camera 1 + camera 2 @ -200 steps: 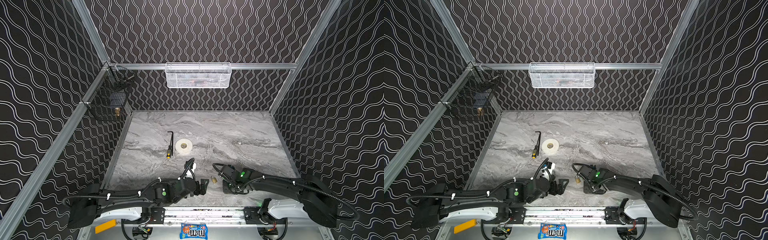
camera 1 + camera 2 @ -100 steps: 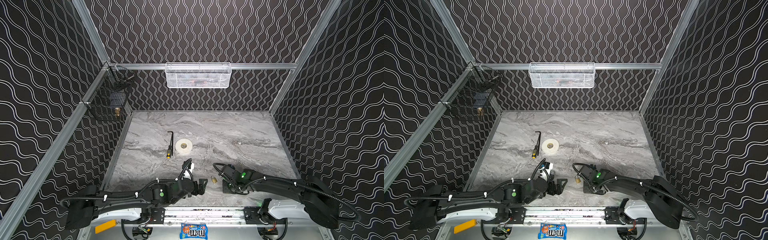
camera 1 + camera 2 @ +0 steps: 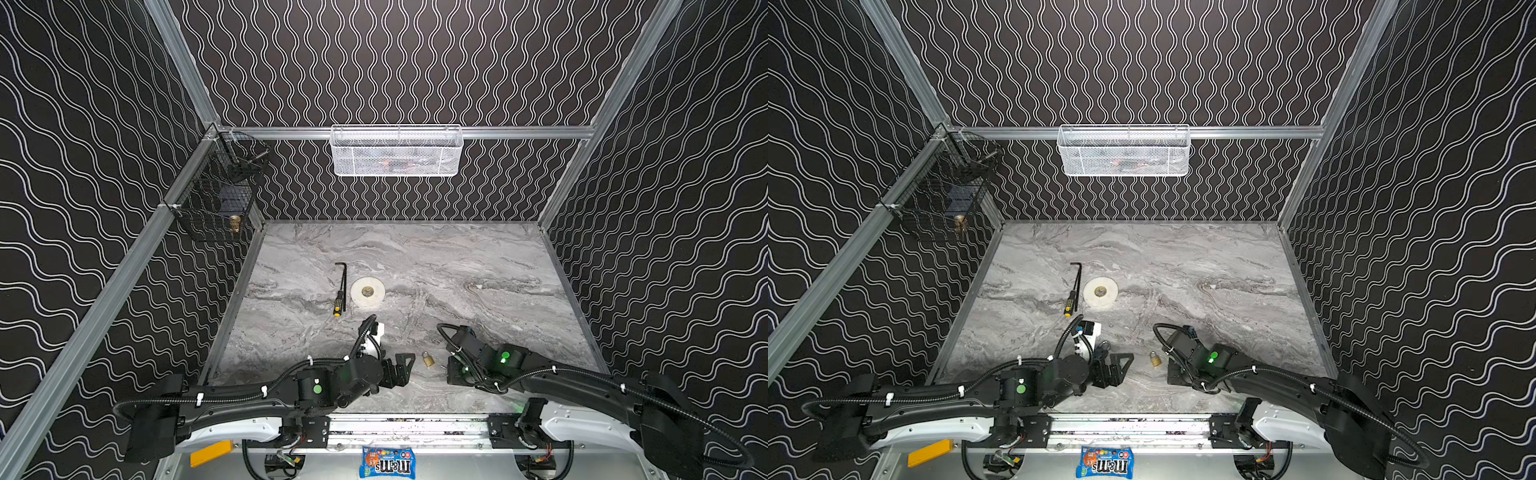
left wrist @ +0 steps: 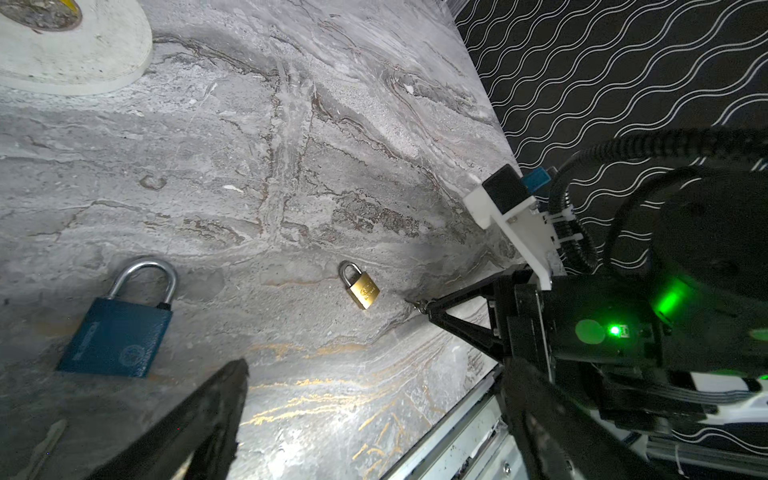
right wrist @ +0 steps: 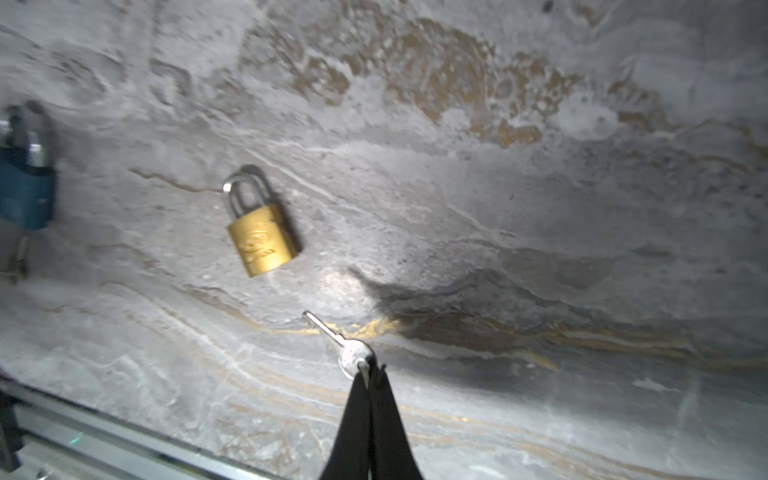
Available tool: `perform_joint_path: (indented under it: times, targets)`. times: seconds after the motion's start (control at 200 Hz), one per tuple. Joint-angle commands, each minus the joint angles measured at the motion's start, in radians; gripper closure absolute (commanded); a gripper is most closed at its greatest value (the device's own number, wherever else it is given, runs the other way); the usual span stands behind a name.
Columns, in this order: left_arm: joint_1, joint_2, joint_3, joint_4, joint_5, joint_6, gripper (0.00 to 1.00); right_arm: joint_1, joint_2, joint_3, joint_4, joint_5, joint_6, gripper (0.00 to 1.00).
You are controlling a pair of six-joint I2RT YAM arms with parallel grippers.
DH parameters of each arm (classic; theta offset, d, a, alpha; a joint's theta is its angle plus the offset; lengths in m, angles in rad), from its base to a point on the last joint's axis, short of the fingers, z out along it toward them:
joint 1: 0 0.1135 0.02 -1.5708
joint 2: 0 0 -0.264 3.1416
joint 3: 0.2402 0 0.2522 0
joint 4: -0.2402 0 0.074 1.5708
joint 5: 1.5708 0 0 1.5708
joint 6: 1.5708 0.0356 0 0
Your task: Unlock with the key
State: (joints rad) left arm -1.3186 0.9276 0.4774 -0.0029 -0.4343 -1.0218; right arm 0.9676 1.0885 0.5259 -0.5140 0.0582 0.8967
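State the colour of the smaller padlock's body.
The smaller padlock has a brass-gold body, clearest in the right wrist view.

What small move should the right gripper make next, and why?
Probably a slight lift. The right gripper is shut on the bow of the small silver key, whose blade sits low over the marble tabletop and points roughly toward the brass padlock. The padlock lies flat, apart from the key. Raising the key first should keep the blade from dragging before it is lined up with the lock's bottom end.

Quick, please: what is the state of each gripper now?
Left gripper: open, holding nothing.
Right gripper: closed on the key.
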Motion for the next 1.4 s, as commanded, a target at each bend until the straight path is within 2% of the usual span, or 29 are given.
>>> perform_joint_path:
  times: [0.0,0.24,0.495,0.741,0.861,1.106,1.396]
  targets:
    - [0.000,-0.006,0.019,0.015,0.006,-0.033,0.01,0.000,-0.032,0.008,0.044,-0.011,-0.022,1.00]
    - [-0.001,-0.005,0.034,0.056,-0.020,-0.063,0.02,0.000,-0.077,0.065,0.078,-0.043,-0.038,1.00]
    - [0.008,0.030,0.076,0.051,-0.092,-0.100,0.14,0.000,-0.084,0.109,0.142,-0.080,-0.014,1.00]
    - [0.055,0.075,0.090,0.077,-0.048,-0.114,0.23,0.002,-0.084,0.120,0.210,-0.119,0.010,1.00]
    - [0.092,0.101,0.081,0.121,0.003,-0.121,0.32,0.002,-0.078,0.132,0.238,-0.144,0.018,1.00]
    - [0.130,0.145,0.058,0.237,0.076,-0.107,0.36,0.002,-0.079,0.143,0.293,-0.170,0.040,1.00]
    - [0.162,0.183,0.049,0.306,0.128,-0.109,0.55,0.003,-0.073,0.134,0.341,-0.190,0.051,1.00]
